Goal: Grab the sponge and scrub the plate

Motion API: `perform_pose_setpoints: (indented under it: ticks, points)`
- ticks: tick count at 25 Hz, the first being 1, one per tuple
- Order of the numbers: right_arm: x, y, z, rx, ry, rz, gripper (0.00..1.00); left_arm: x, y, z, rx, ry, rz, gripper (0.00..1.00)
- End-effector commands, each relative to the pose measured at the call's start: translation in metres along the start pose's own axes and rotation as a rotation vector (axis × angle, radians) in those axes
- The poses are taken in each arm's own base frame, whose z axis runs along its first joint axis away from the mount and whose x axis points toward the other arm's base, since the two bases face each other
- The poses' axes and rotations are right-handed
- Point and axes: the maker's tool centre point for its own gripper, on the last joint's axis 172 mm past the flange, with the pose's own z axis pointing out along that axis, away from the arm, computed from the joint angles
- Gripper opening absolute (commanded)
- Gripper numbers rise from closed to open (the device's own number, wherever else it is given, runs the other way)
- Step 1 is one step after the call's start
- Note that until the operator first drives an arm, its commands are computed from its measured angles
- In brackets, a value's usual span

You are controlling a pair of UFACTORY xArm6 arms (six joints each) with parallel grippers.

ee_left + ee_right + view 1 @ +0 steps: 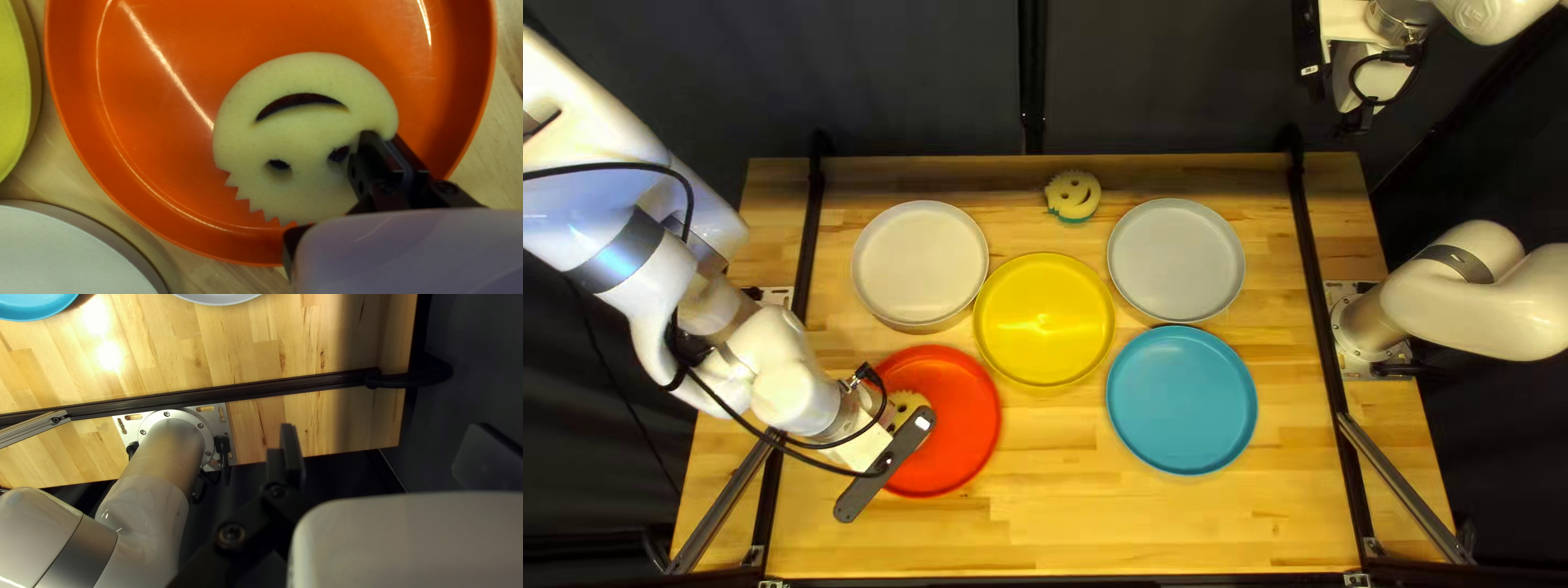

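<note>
My left gripper is narrow, its fingers pinching the smiley-faced sponge close to one edge. I judge that hold leaves most of the underside free to rub. The sponge lies face up within the rim of the red plate, so I read this as the scrubbing step, with no carrying needed first. From here I can't tell how firmly it presses. I'd sweep in short, low strokes, since an edge grip could let the far side fold or catch on the rim. My right gripper stands wide with nothing in it, off beyond the table, presumably to leave room. A second smiley-faced sponge lies near the far edge, a likely spare
</note>
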Motion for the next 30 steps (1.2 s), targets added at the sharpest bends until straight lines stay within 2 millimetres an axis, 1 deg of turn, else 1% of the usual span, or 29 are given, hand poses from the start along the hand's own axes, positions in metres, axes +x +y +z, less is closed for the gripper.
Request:
perform_pose_setpoints:
  ticks: [1,3,6,9,11,16,20,25,30]
  points:
    - [0.000,0.000,0.000,0.000,0.000,0.000,1.00,0.017,-0.021,0.002,0.013,0.011,0.021,0.00]
    - [0.000,0.000,0.000,0.000,0.000,0.000,1.00,0.029,-0.035,0.004,0.023,0.017,0.036,0.00]
    - [0.000,0.000,0.000,0.000,0.000,0.000,1.00,0.043,-0.050,0.006,0.035,0.024,0.056,0.00]
    - [0.000,0.000,0.000,0.000,0.000,0.000,1.00,0.048,-0.056,0.008,0.041,0.028,0.072,0.00]
    - [0.000,0.000,0.000,0.000,0.000,0.000,1.00,0.045,-0.050,0.005,0.042,0.028,0.076,0.00]
    - [0.000,0.000,0.000,0.000,0.000,0.000,1.00,0.033,-0.030,-0.001,0.038,0.020,0.067,0.00]
    - [0.000,0.000,0.000,0.000,0.000,0.000,1.00,0.020,-0.007,0.000,0.029,0.016,0.048,0.00]
    - [0.000,0.000,0.000,0.000,0.000,0.000,1.00,0.015,0.009,0.001,0.018,0.006,0.035,0.00]
    - [0.000,0.000,0.000,0.000,0.000,0.000,1.00,0.016,0.022,0.003,0.009,-0.009,0.037,0.00]
